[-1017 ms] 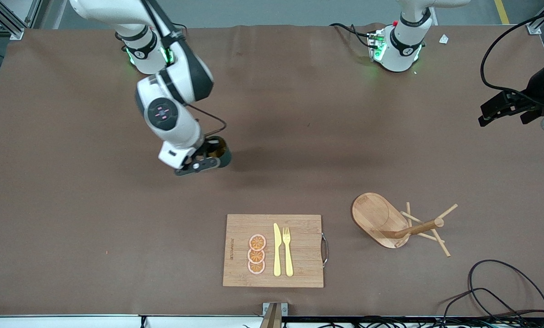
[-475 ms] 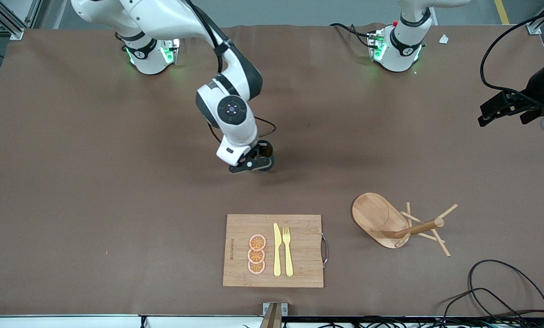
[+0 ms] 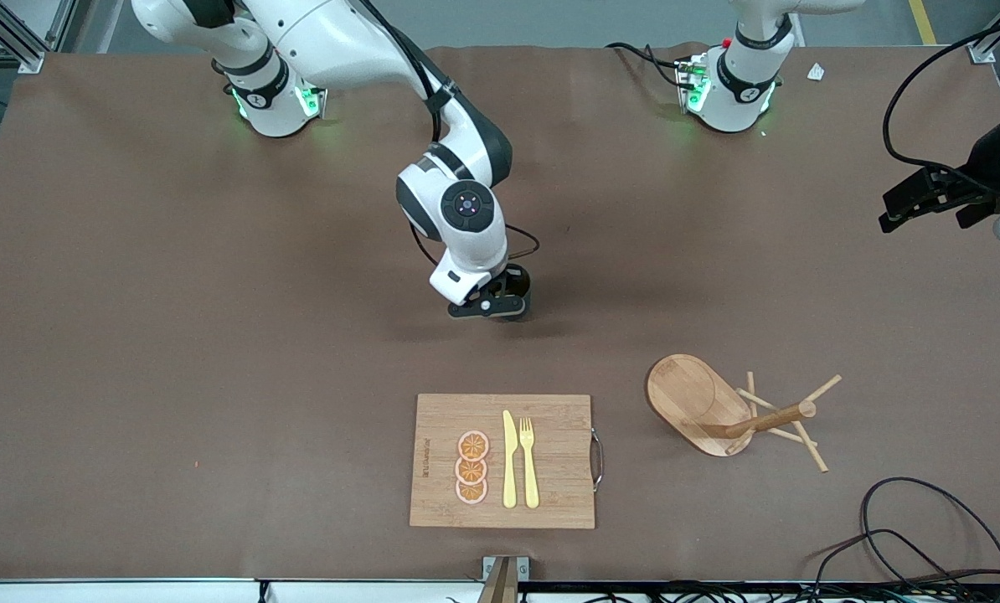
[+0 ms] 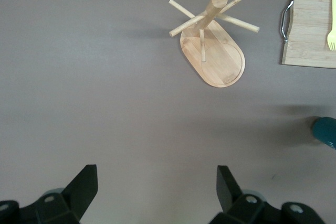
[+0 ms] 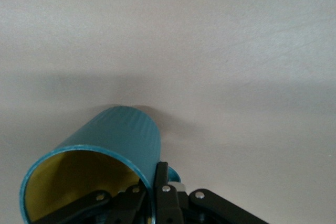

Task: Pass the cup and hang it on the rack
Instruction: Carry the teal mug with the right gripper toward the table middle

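Observation:
The dark teal cup (image 5: 123, 132) with its yellow inside is held in my right gripper (image 5: 153, 195), which is shut on the cup's wall beside the handle, one finger inside and one outside. In the front view the right gripper (image 3: 493, 303) is over the middle of the table and hides most of the cup (image 3: 518, 281). The cup's edge also shows in the left wrist view (image 4: 326, 131). The wooden rack (image 3: 694, 399) rests on its oval base nearer the front camera, toward the left arm's end, and also shows in the left wrist view (image 4: 216, 52). My left gripper (image 4: 157, 182) is open and empty, waiting at that end (image 3: 906, 208).
A bamboo cutting board (image 3: 550, 419) with a yellow knife (image 3: 509, 461), a fork (image 3: 529, 461) and orange slices (image 3: 471, 467) lies near the front edge. Black cables (image 3: 910, 519) lie at the front corner by the left arm's end.
My right arm has carried the cup across the table toward the left arm's end, slowing in the last half second. The left arm and the rack have not moved.

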Tool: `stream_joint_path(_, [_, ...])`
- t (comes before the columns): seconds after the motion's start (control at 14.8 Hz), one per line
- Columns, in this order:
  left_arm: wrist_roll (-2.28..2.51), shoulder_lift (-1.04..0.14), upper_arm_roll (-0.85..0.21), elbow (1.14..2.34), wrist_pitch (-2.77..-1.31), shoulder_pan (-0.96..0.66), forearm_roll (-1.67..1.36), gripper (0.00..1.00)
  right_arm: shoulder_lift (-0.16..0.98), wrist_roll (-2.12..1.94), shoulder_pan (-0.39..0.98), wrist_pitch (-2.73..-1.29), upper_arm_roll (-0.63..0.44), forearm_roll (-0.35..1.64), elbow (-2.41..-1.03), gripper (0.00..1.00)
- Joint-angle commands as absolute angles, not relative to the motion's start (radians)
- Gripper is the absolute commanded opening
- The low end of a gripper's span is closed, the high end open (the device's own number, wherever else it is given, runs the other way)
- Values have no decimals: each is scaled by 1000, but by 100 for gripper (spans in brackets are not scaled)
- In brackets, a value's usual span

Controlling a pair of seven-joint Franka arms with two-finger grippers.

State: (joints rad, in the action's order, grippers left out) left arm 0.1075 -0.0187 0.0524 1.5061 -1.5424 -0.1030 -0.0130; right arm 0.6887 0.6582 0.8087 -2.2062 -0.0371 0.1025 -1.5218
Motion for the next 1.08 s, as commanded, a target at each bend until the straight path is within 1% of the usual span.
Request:
stream_joint_path(0.0, [94,-23,55,1515,-1531,-101,-14,100,741,733,839,-2189,-48,114,-1459,0])
stream_joint_path(0.14, [95,-31,54,1523,-1508,-106,-9,100,759,741,844,-2191,-48,112,-1447,1])
stream_joint_path(0.2, [97,-44,52,1528,-1494,-106,-9,100,761,739,844,-2191,-48,109,-1445,6])
stream_joint_path(0.27, [103,-70,51,1528,-1476,-101,-24,100,762,738,844,-2191,-48,106,-1442,38])
stream_joint_path(0.34, [100,-77,48,1528,-1442,-100,-31,100,762,735,845,-2191,-48,101,-1442,99])
stream_joint_path(0.47, [126,-87,45,1528,-1367,-118,-55,100,758,730,844,-2181,-49,103,-1434,100])
stream_joint_path(0.54, [167,-87,31,1528,-1355,-126,-58,100,756,727,838,-2146,-48,106,-1411,100])
stream_joint_path(0.68, [323,-87,-1,1523,-1355,-130,-101,100,750,727,827,-2036,-46,118,-1335,100])
stream_joint_path(0.75, [403,-87,-24,1519,-1356,-132,-107,100,739,727,821,-2001,-45,120,-1319,100])
stream_joint_path(0.88, [576,-97,-96,1509,-1370,-133,-100,100,721,715,808,-1962,-44,123,-1313,100])
stream_joint_path(0.95, [657,-97,-127,1509,-1376,-133,-94,100,681,704,795,-1950,-49,121,-1322,100])
stream_joint_path(1.02, [710,-98,-147,1509,-1385,-133,-94,100,648,704,767,-1909,-54,120,-1334,100])
